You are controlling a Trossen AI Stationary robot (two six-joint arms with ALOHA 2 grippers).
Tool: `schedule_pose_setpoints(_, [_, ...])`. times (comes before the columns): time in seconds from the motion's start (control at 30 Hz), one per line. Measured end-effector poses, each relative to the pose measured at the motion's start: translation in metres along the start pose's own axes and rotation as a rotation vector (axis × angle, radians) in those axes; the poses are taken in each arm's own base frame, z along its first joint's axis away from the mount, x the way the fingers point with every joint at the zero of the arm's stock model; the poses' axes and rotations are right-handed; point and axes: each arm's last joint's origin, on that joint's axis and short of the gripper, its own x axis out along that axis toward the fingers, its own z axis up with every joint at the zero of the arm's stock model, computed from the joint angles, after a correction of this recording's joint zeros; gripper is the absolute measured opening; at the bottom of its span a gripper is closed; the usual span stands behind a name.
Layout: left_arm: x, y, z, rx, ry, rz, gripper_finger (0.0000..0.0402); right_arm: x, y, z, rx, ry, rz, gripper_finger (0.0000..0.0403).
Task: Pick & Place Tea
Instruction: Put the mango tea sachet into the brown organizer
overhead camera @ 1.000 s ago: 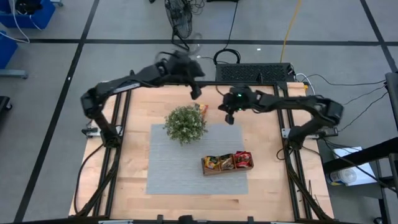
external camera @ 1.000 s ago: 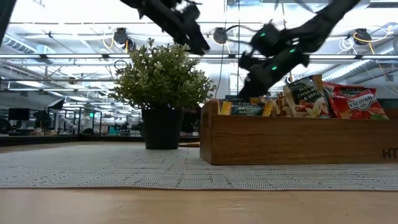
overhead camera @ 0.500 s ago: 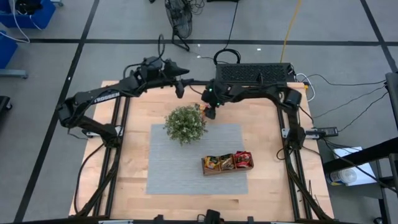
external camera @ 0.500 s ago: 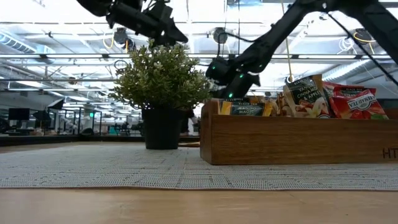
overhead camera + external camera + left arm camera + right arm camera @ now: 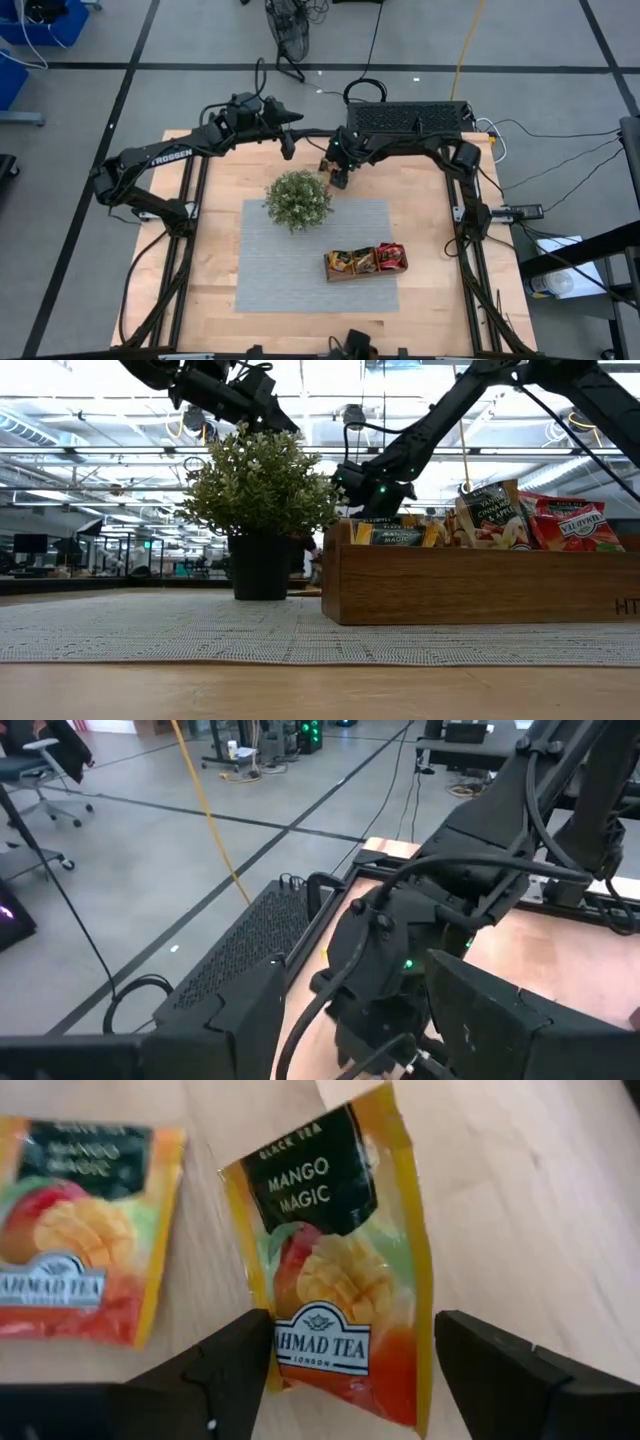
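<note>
Two orange mango tea sachets lie flat on the bare wood by the table's far edge: one sits between the fingers of my right gripper, the other beside it. My right gripper is open, pointing steeply down, just right of the plant; its fingers stand on either side of the sachet. My left gripper hangs open and empty above the far edge, left of the right one, seen also in the left wrist view.
A potted plant stands on the far left corner of a grey mat. A brown wooden tray with sachets standing in its compartments sits on the mat's right part. A black box lies beyond the far edge.
My right gripper has swung toward the table's left and sunk, tipping more steeply down, and now stands low beside the plant. My left gripper has drawn back toward the table's left, away from the right one, and then kept still.
</note>
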Motion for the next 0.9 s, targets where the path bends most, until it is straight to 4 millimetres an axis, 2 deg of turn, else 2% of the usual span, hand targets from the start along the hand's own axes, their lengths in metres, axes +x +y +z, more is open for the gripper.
schedule_pose_setpoints(0.2, [0.000,0.000,0.000,0.016,0.002,0.000,0.0239,-0.004,-0.001,-0.015,0.034,0.157,0.042,0.0244])
schedule_pose_setpoints(0.33, [0.000,0.000,-0.001,0.017,0.007,0.001,0.0239,-0.004,0.002,-0.019,0.024,0.194,0.063,0.0223])
schedule_pose_setpoints(0.47, [0.000,0.000,-0.001,0.016,0.007,0.001,0.0239,-0.004,0.002,-0.020,0.015,0.194,0.098,0.0170])
schedule_pose_setpoints(0.73, [0.000,0.000,-0.003,0.013,0.027,-0.001,0.0239,-0.004,0.003,-0.019,-0.018,0.179,0.121,0.0020])
schedule_pose_setpoints(0.9, [0.000,0.000,-0.004,0.007,0.039,-0.002,0.0239,-0.021,0.004,-0.013,-0.036,0.147,0.062,0.0019])
